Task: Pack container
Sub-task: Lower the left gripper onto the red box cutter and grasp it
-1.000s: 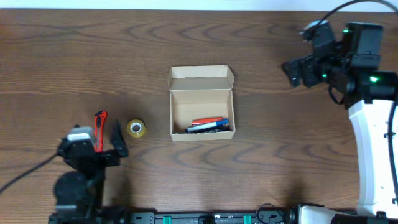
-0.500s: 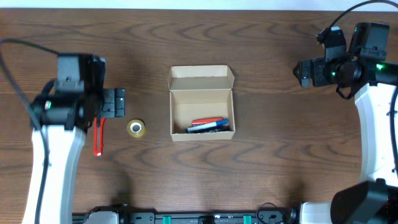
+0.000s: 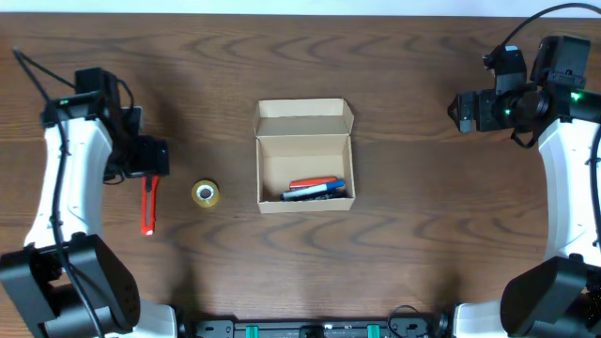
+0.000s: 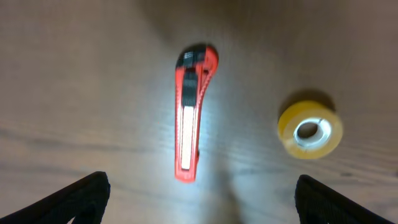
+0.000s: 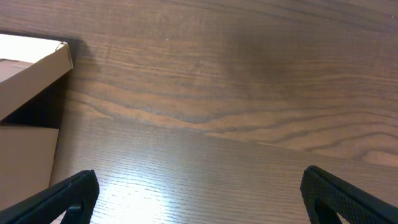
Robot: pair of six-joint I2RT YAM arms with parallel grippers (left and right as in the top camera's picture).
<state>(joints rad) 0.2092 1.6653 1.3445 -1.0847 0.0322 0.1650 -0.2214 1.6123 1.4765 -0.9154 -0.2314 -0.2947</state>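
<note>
Left fingers [image 4: 84,196] stand wide apart and hold nothing, hanging over a red box cutter [image 4: 194,112] that lies flat on the counter [image 3: 423,244]. A yellow tape roll [image 4: 310,129] rests between the cutter and the container [image 3: 303,150]. Right fingers [image 5: 342,190] are likewise spread and empty, above wood near the counter's far right side, well apart from the container. That tan cardboard container sits at the counter's middle, its lid [image 3: 303,110] folded back open. Markers [image 3: 317,189] in red, blue and black lie inside against its near wall. 1 corner of it shows at the left edge of the right wrist view.
</note>
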